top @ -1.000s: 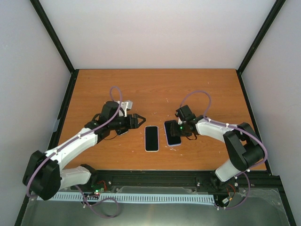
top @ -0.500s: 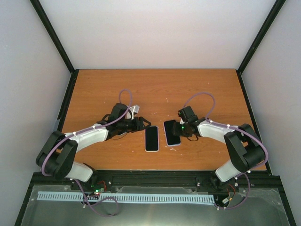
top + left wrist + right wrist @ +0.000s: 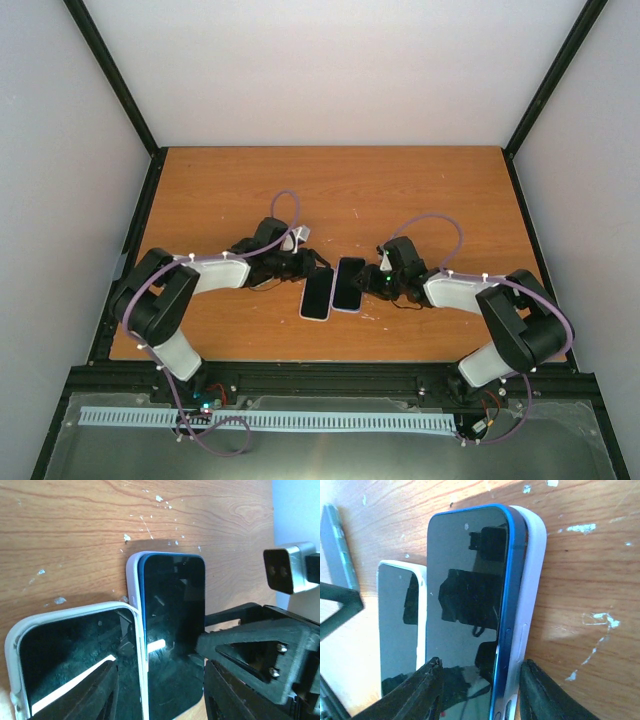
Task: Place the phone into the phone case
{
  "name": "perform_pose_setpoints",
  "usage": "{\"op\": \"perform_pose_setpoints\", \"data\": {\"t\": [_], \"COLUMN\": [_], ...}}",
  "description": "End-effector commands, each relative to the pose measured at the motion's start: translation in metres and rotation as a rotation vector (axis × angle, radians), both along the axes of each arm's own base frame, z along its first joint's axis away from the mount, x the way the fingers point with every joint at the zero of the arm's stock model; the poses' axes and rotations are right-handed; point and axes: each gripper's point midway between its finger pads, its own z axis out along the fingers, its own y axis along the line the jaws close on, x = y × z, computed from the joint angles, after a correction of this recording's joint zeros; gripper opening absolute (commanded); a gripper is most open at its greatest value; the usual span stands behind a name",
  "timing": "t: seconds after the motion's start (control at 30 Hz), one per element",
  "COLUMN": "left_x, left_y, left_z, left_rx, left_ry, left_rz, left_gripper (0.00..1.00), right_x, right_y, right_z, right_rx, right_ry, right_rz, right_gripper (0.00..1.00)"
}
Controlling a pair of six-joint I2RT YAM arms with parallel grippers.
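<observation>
- Top external: phone (image 3: 349, 284) lies mid table (image 3: 420, 190), well apart from every edge. Broad wood stretches from 10 round to 2 o'clock of it, w/ a narrower strip at 6 o'clock before the black frame rail (image 3: 330, 372).
- White-rimmed handset (image 3: 316, 296) sits just beside phone at 9 o'clock, long sides nearly touching. Arms crowd in from 9 & 3 o'clock, so little room btwn them.
- Phone: dark glass, blue rim, screen up, resting on white phone case (image 3: 534, 580). Case wall shows along both long sides, but phone doesn't look flush; can't tell how far it's seated.
- Right gripper (image 3: 479, 687): fingers part open, one each side of near end of phone + case. Can't tell if pads press or just flank.
- Left gripper (image 3: 161, 692): fingers apart over near ends of both handsets, nothing pinched.
- Left wrist view: right gripper's finger is just beside phone's long edge at 3 o'clock.
</observation>
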Motion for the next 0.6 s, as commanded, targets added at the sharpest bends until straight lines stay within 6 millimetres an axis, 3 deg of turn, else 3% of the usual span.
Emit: {"op": "perform_pose_setpoints", "data": {"t": [0.0,0.17,0.4,0.57], "left_x": [0.013,0.016,0.016,0.015], "left_y": [-0.017,-0.020,-0.022,-0.021], "left_z": [0.009,-0.007,-0.012,-0.016], "left_rx": [-0.027,-0.001,0.001,0.009], "left_ry": [-0.060,-0.043,-0.038,-0.036], "left_rz": [-0.039,-0.058,-0.074,-0.077], "left_gripper": [0.47,0.46,0.43,0.40], "right_x": [0.012,0.015,0.015,0.011], "right_y": [0.017,0.026,0.032,0.037], "right_z": [0.035,0.047,0.067,0.064], "right_rx": [0.182,0.271,0.380,0.431], "right_ry": [-0.072,-0.091,-0.126,-0.099], "right_rz": [-0.019,-0.018,-0.026,-0.012], "right_gripper": [0.42,0.42,0.42,0.43]}}
